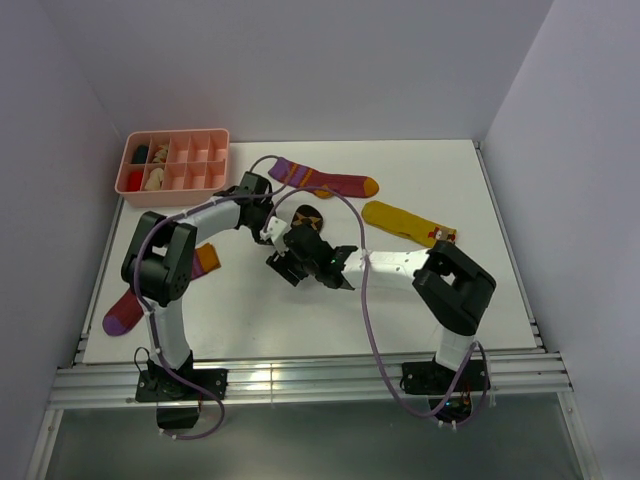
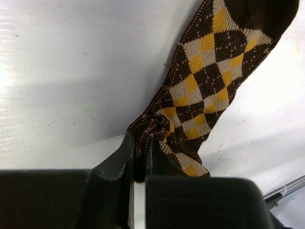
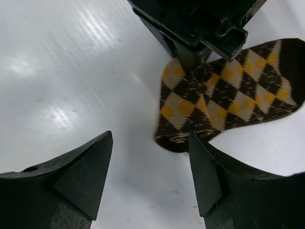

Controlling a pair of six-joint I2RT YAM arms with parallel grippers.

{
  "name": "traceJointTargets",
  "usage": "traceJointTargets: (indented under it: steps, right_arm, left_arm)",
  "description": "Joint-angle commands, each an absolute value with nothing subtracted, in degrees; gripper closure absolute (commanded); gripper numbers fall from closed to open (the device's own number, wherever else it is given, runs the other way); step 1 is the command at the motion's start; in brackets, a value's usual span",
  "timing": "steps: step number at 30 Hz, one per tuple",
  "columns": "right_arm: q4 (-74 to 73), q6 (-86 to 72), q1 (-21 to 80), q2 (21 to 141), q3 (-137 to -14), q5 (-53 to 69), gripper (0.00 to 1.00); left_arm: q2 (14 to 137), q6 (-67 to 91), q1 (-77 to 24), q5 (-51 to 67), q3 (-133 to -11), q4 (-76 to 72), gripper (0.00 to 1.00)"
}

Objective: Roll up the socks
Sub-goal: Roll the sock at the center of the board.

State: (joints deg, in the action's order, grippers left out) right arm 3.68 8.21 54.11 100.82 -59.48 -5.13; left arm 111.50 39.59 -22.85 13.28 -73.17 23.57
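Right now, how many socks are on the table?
4: maroon sock at the back, mustard sock at the right, second maroon sock partly under the left arm, diamond-check sock in the middle, pinched by the left tool. The arms could hide more.

white table [image 1: 480, 190], glossy, with soft streaks of glare across the top. plain pale back wall [image 1: 300, 60], faintly lilac, behind it, meeting left wall [image 1: 40, 150] and right wall [image 1: 590, 150] at straight corners. aluminium rails [image 1: 310, 380] along the near edge. lower down, a dull grey surface [image 1: 320, 445]. even, diffuse light; only faint, soft-edged shadows on the tabletop.
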Motion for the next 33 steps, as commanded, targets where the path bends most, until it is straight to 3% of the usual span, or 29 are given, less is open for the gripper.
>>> traceJointTargets:
  steps: [1, 26, 33]
  right_arm:
    - [4.6, 14.2, 55.2, 101.9, -62.2, -14.5, 0.29]
    - [7.6, 21.4, 58.5, 109.1, -63.5, -19.1, 0.31]
    - [8.5, 22.6, 58.5, 112.8, -63.4, -21.4, 0.36]
  left_arm:
    - [116.4, 33.5, -22.9, 6.3, -72.9, 31.2, 1.00]
    - [120.6, 29.4, -22.9, 5.8, -79.6, 36.5, 1.00]
    - [121.4, 28.7, -22.9, 6.0, -80.7, 37.6, 1.00]
